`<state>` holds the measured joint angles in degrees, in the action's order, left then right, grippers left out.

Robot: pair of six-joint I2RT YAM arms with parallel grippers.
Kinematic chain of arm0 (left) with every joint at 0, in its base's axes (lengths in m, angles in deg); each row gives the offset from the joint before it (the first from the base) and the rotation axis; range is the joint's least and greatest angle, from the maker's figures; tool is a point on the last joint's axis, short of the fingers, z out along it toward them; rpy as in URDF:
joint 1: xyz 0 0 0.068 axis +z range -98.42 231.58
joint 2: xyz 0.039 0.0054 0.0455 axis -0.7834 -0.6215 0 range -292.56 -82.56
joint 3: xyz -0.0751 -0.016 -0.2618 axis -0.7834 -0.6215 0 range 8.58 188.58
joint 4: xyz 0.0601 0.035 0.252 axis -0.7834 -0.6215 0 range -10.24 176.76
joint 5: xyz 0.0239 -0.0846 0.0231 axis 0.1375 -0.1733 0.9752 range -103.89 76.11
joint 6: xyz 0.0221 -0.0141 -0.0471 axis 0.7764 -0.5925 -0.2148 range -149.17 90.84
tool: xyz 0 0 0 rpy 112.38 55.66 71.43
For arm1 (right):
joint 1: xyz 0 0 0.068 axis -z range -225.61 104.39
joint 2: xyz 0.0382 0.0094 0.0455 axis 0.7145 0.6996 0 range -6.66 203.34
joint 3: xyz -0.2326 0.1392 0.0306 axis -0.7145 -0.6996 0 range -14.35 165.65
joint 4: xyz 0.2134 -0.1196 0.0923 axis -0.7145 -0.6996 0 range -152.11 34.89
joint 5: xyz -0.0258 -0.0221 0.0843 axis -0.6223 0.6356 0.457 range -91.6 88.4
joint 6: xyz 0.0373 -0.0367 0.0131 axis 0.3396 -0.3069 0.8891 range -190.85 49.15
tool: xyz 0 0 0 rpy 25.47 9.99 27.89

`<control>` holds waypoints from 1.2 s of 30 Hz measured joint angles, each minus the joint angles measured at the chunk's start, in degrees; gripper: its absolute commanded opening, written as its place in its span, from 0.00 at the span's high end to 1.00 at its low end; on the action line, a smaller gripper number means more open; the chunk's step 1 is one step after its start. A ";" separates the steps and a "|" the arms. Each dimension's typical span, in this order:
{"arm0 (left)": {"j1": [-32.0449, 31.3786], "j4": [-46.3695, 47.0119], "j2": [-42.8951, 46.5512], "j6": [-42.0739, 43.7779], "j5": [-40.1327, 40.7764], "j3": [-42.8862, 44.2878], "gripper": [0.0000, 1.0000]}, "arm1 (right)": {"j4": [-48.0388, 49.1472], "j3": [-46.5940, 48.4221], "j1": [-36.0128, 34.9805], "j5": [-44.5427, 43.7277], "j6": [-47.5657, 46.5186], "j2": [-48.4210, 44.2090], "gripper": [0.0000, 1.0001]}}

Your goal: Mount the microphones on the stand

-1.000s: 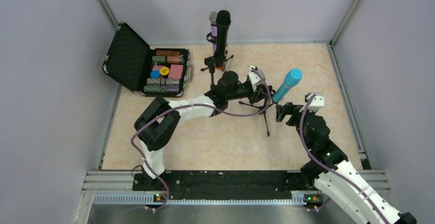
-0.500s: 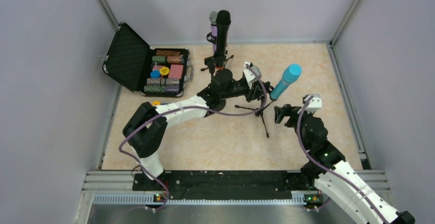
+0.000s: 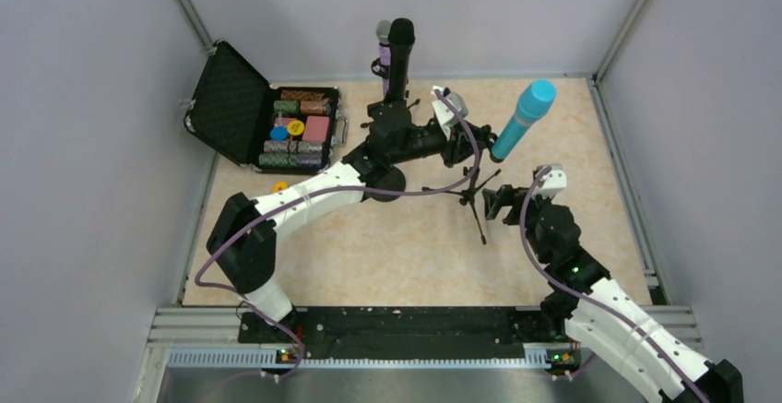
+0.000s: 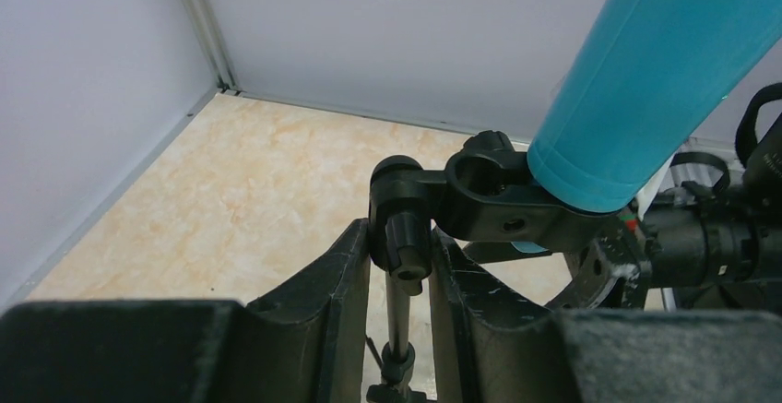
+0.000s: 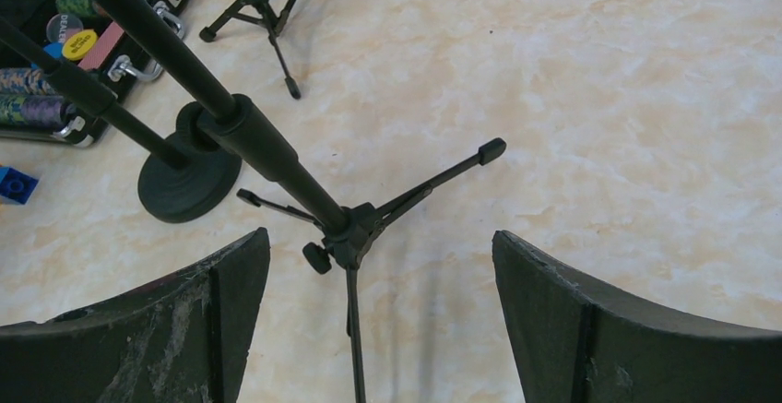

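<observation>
A light blue microphone point(image 3: 521, 122) point(image 4: 659, 71) sits tilted in the clip of a black tripod stand point(image 3: 472, 202) point(image 5: 355, 228) mid-table. My left gripper point(image 3: 464, 151) point(image 4: 398, 235) is shut on the stand's joint knob point(image 4: 406, 242) just below that clip. My right gripper point(image 3: 493, 202) point(image 5: 380, 237) hangs open above the stand's leg hub, with nothing between its fingers. At the back, a black microphone point(image 3: 399, 48) and a purple one point(image 3: 383, 48) stand upright in their own stands.
An open black case point(image 3: 277, 126) point(image 5: 55, 62) of poker chips lies at the back left. A round stand base point(image 5: 189, 186) sits left of the tripod hub, and another small tripod point(image 5: 267, 2) stands farther back. A small orange piece point(image 3: 279, 185) lies near the case.
My left arm has stretched towards the back with the stand's top in its grip, and the blue microphone has risen and shifted back-right. The right gripper edged slightly left.
</observation>
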<state>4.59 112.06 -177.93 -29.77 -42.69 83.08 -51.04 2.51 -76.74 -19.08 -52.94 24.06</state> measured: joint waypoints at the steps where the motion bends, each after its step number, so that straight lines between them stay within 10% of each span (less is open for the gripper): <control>1: 0.00 -0.66 0.13 -0.44 0.15 0.48 1.00 | 0.66 -0.07 0.00 0.22 -0.20 0.74 0.11; 36: 0.00 -6.05 1.18 -10.84 5.70 6.43 1.00 | 20.74 -2.97 0.00 7.63 -1.51 22.64 0.12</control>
<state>4.59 106.00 -176.75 -40.61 -36.98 89.51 -30.29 -0.46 -76.74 -11.45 -54.44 46.71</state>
